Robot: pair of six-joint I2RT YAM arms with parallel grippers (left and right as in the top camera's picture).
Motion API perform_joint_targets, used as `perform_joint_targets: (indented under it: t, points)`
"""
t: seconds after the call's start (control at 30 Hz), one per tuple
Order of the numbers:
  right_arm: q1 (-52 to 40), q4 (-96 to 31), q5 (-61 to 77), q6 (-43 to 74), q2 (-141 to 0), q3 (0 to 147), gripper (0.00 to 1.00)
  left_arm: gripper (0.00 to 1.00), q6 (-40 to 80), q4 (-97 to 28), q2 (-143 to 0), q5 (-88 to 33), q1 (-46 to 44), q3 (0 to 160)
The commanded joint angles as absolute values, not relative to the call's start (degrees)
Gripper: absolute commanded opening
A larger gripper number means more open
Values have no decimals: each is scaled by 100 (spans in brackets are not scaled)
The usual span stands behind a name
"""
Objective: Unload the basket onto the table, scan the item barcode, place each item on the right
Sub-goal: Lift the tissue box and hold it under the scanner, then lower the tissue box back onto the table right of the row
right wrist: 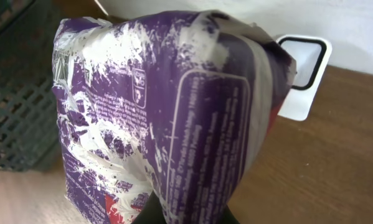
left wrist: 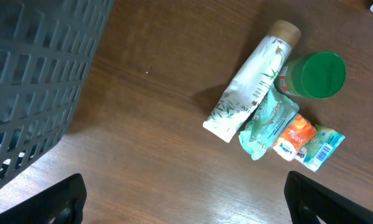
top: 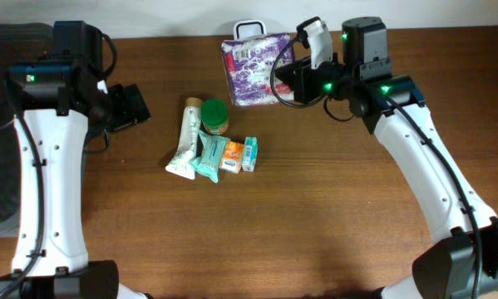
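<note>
At the far edge of the desk [top: 315,232], our right pincer [top: 288,80] is clamped on the purple packet [top: 250,71], raised beside the white scanner [top: 249,31], presumably to present its barcode. Our left pincer [top: 129,106] hangs apart, left of the spare items [top: 215,148].

left hand [top: 132,105]: fingers wide apart, arm extended forward | right hand [top: 287,80]: clamped on purple packet [top: 249,71], wrist turned inward

Perhaps shop checkout; groceries [top: 187,137]; basket [left wrist: 30,81]
</note>
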State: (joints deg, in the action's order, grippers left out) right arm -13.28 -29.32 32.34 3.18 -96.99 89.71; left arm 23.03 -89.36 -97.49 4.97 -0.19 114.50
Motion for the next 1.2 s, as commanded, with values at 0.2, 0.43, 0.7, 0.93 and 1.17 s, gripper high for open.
perform_joint_targets:
  t: [0.2, 0.43, 0.7, 0.93, 1.17]
  points:
    - [-1339, -2915, 3275, 1149, -10110, 9011, 4, 99, 2353, -8943, -9647, 543, -8, 11443]
    - [-1339, -2845, 3544, 1138, -10110, 9011, 4, 99, 2353, -8943, -9647, 543, -10, 11443]
    - [-1339, -2810, 3581, 1138, -10110, 9011, 4, 99, 2353, -8941, -9647, 543, -8, 11443]
    - [-1339, -2810, 3579, 1122, -10110, 9011, 4, 99, 2353, -8941, -9647, 543, -8, 11443]
    - [-1339, -2812, 3579, 1125, -10110, 9011, 4, 99, 2355, -8943, -9647, 543, -8, 11443]
